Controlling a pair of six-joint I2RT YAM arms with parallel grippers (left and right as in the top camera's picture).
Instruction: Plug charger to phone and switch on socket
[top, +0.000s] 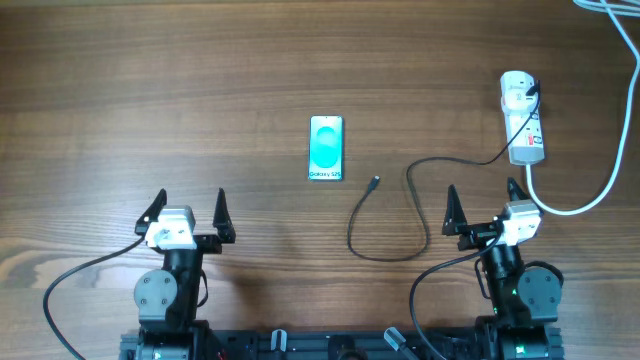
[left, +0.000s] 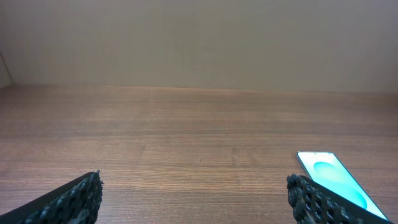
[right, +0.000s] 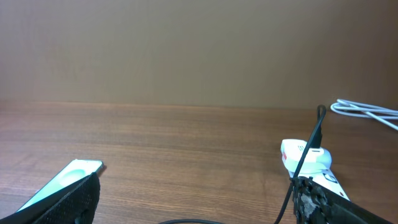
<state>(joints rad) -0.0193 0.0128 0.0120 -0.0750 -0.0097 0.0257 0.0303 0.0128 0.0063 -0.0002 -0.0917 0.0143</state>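
Left gripper (top: 191, 197): jaws spread wide, holding nothing, at the near edge of the table, well apart from every task item.
Right gripper (top: 481, 189): jaws also spread wide and empty; the cable's loop lies just to its left.
Fingers (left: 78, 199): black, with a knobbly textured grip surface.
Phone (top: 326, 148): flat on the table near the centre, screen up; a slim rounded rectangle with a glossy cyan screen. Its long axis runs from the robot toward the far edge, with the small text at the near end.
Charger (top: 350, 238): thin black cable; its small dark connector tip (top: 374, 182) lies loose just right of the phone's near corner, not touching it and pointing up-right. The cable bends into a U near the right arm, then runs right and up to the socket.
Socket (top: 522, 118): white plastic strip at far right, long axis near to far, rounded end farthest away, red markings on top. The charger's black plug sits in that far end.
White lead (top: 570, 211): thick, leaves the socket's near end and curves right.
Table (top: 150, 90): brown wood grain, matte.
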